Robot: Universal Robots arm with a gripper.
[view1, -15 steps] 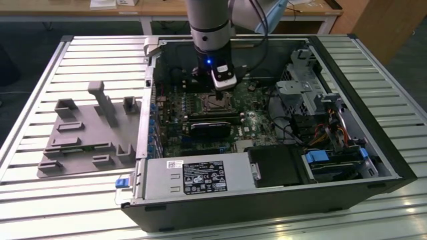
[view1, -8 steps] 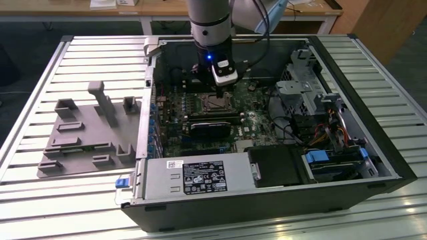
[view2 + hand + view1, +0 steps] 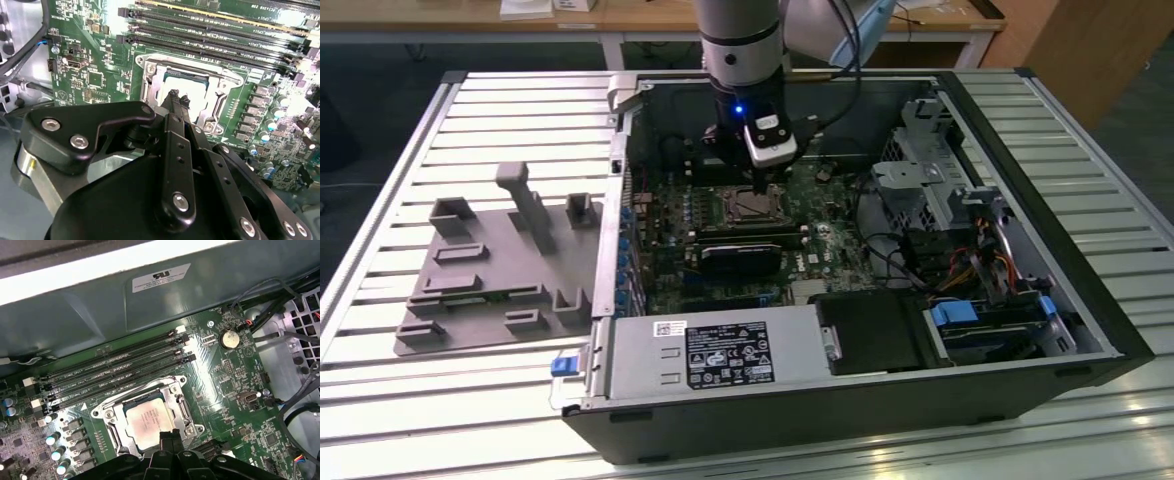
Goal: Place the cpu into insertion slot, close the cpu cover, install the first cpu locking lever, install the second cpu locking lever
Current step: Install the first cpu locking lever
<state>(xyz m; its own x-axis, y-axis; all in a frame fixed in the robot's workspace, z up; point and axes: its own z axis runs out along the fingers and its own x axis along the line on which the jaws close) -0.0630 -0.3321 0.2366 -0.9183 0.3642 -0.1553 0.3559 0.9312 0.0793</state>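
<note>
The cpu [image 3: 147,422] lies flat in the socket on the green motherboard [image 3: 235,390], its silvery-grey top showing. The cpu cover [image 3: 177,402], a thin metal frame, lies down around it. My gripper [image 3: 167,436] hangs just above the socket's edge, fingertips pressed together with nothing visibly between them. In the second wrist view the gripper [image 3: 177,97] stands right over the cpu [image 3: 195,90] and the cpu cover [image 3: 156,85]. The exterior view has the gripper [image 3: 765,185] inside the open computer case, directly above the socket [image 3: 753,207]. The locking levers lie down along the socket's sides.
Memory slots [image 3: 115,372] run beside the socket. A black card [image 3: 736,258] sits on the board's near side, and the power supply [image 3: 707,355] lies at the case front. Cables and drive bays [image 3: 947,260] crowd the exterior view's right. A grey fixture plate [image 3: 494,270] lies outside the case.
</note>
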